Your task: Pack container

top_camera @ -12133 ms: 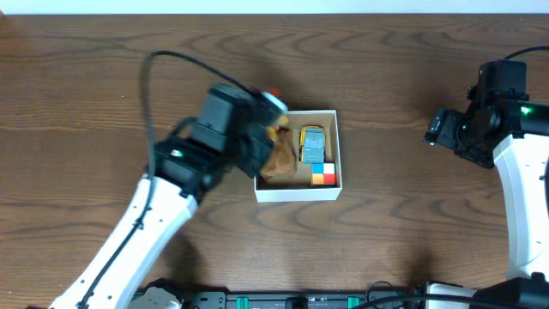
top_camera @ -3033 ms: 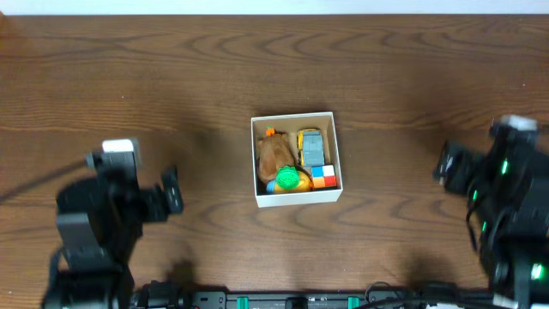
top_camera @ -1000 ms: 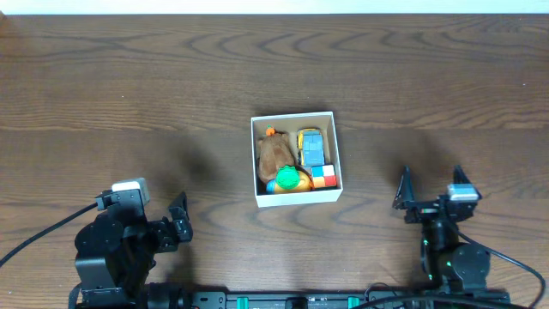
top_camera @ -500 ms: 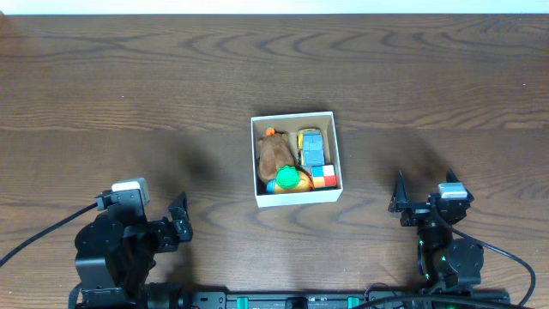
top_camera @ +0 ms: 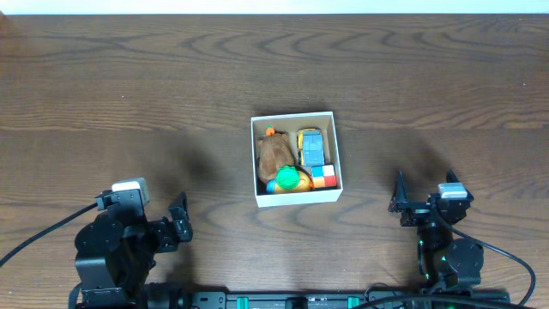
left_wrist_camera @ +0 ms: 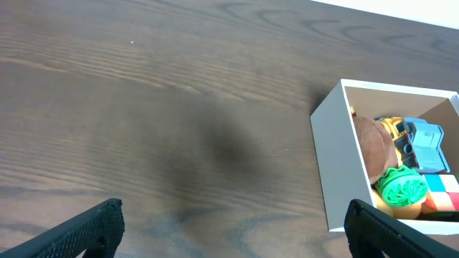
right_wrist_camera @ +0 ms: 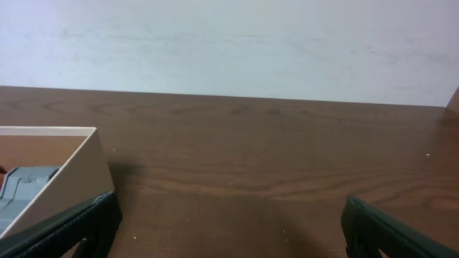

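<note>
The container (top_camera: 298, 196), a small white box with a tan inside, stands mid-table. It holds a brown plush (top_camera: 275, 154), a green and orange toy (top_camera: 288, 178), a blue and yellow car (top_camera: 312, 146) and a coloured cube (top_camera: 323, 176). My left gripper (top_camera: 180, 221) is near the front edge, left of the box, open and empty. My right gripper (top_camera: 423, 199) is at the front right, also open and empty. In the left wrist view the container (left_wrist_camera: 333, 158) lies ahead right of the gripper (left_wrist_camera: 233, 236). In the right wrist view the container (right_wrist_camera: 79, 179) sits left of the gripper (right_wrist_camera: 233, 233).
The dark wooden table (top_camera: 129, 86) stretches round the box on all sides. A pale wall (right_wrist_camera: 229, 43) rises behind the far table edge. A cable (top_camera: 39, 236) trails from the left arm at the front left.
Both arms have drawn back from the box to the front edge. Over the last second the right arm shifted slightly left; the left arm stayed still. The box contents are unchanged.
</note>
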Motion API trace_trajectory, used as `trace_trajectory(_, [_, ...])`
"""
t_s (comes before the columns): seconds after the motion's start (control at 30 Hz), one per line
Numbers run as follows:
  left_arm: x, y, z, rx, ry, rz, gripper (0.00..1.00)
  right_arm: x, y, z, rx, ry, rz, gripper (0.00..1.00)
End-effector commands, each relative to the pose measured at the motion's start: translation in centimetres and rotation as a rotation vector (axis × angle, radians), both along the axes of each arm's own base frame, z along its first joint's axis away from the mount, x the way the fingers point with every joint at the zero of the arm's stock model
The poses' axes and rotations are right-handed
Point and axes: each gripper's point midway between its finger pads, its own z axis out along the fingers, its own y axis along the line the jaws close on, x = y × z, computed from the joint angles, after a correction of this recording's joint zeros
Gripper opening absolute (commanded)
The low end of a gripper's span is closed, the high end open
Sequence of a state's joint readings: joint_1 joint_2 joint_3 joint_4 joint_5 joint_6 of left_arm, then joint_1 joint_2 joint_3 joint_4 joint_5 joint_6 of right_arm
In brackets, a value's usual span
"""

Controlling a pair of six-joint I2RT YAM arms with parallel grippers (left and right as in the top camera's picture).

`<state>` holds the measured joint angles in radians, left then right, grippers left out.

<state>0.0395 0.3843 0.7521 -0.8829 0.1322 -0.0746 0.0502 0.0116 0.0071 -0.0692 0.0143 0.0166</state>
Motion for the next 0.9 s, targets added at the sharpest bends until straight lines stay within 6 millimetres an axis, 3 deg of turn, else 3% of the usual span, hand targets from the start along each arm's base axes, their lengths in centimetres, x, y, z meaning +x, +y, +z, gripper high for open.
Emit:
trace_trajectory(0.0, [0.0, -0.1, -0.2, -0.008, 0.006, -0.002, 0.98, 0.0, 0.3, -0.1, -0.013, 0.0, 0.017, 0.99])
trace_trajectory(0.23, [-0.7, 0.4, -1.4, 0.035, 0.06, 0.003, 0.98, 0.0, 0.3, -0.1, -0.014, 0.0, 0.017, 0.99])
trace_trajectory(0.47, [-1.1, 0.4, -3.6, 0.1, -0.015, -0.037, 0.98, 0.0, 0.3, -0.1, -0.014, 0.0, 0.017, 0.99])
trace_trajectory(0.63, [0.9, 0.5, -5.0, 0.146, -0.163, -0.049, 0.98, 0.0, 0.3, -0.1, -0.013, 0.0, 0.017, 0.99])
trace_trajectory(0.87, [4.8, 1.1, -3.6, 0.176, -0.475, -0.014, 0.98, 0.0, 0.3, -0.1, -0.014, 0.0, 0.017, 0.99])
